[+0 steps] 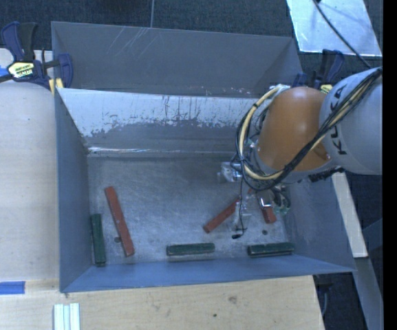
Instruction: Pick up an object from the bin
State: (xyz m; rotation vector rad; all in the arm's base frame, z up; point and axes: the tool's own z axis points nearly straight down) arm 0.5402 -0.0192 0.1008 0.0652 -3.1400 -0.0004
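The gripper is low over the floor of the bin, at about 4 o'clock of the floor, and from this view I cannot tell if it is apart or together. The thing nearest to it is the short red stick, which lies flat and tilted at the gripper's 9 o'clock. Its nearer end seems to touch the gripper or to lie just under it, but the view is poor there. The main danger, I think, is that the gripper meets this stick at its end and not at its middle. A closing there could make the stick turn or slip away, or a downward push could only slide it on the metal floor. A flat thin stick also gives little height to take, so the tips may strike the floor first. A small red piece lies at the gripper's 3 o'clock, below the wrist, and it could be pushed or caught by mistake. The orange cover is near the wall at 3 o'clock of the bin, so a move to that side may rub it. The rest of the bin holds a long red stick and a left green stick, both at 8 o'clock, a middle green stick at 6 o'clock and a right green stick at 5 o'clock, all flat, with the long red stick and the left green stick close together
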